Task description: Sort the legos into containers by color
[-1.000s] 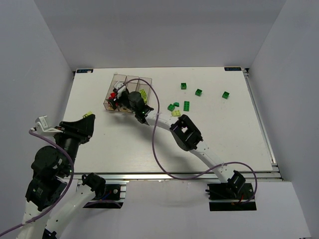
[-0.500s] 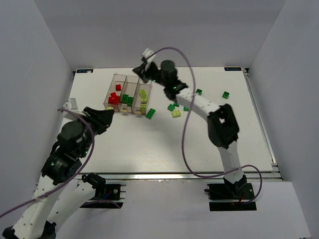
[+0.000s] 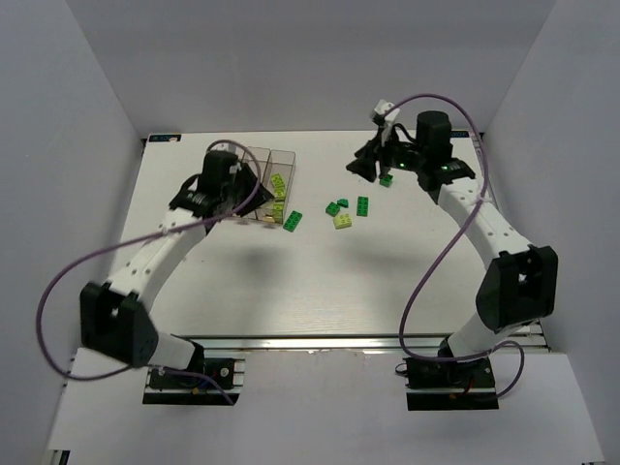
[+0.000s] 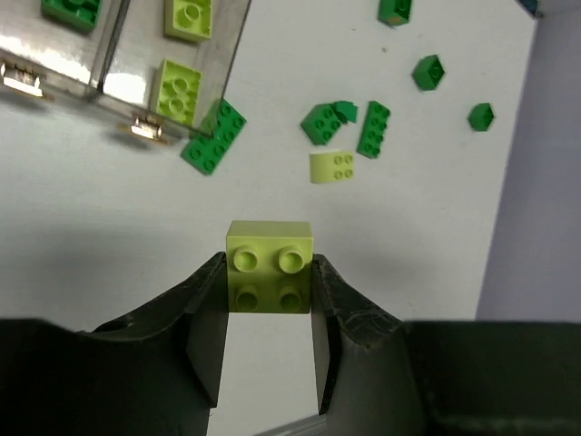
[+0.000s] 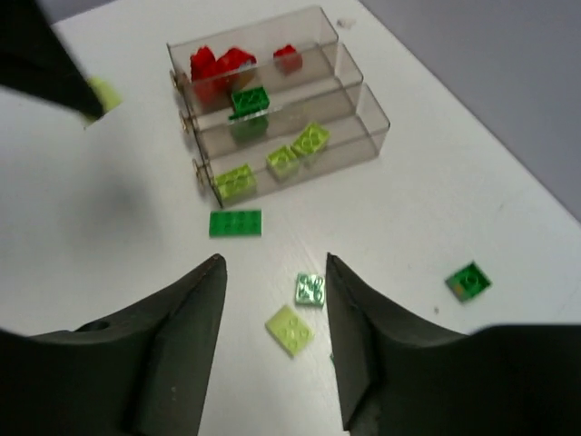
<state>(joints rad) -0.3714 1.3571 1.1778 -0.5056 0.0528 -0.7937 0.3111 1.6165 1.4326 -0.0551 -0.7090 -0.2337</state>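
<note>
A pale brick (image 4: 269, 263) is clamped by its two sides between the fingers of the left end effector (image 4: 269, 277). It hangs above the surface (image 3: 387, 281), close to the bins (image 5: 349, 145). Seen from the right wrist, the far bin has red bricks (image 5: 218, 65), the middle one a green brick (image 5: 249, 98), and the near one yellow-green bricks (image 5: 295, 150). A flat green brick (image 5: 235, 222) lies just beside the bins, and loose green bricks (image 3: 361, 204) lie farther right. The right end effector (image 5: 274, 265) stands wide apart and holds nothing, above the loose bricks.
</note>
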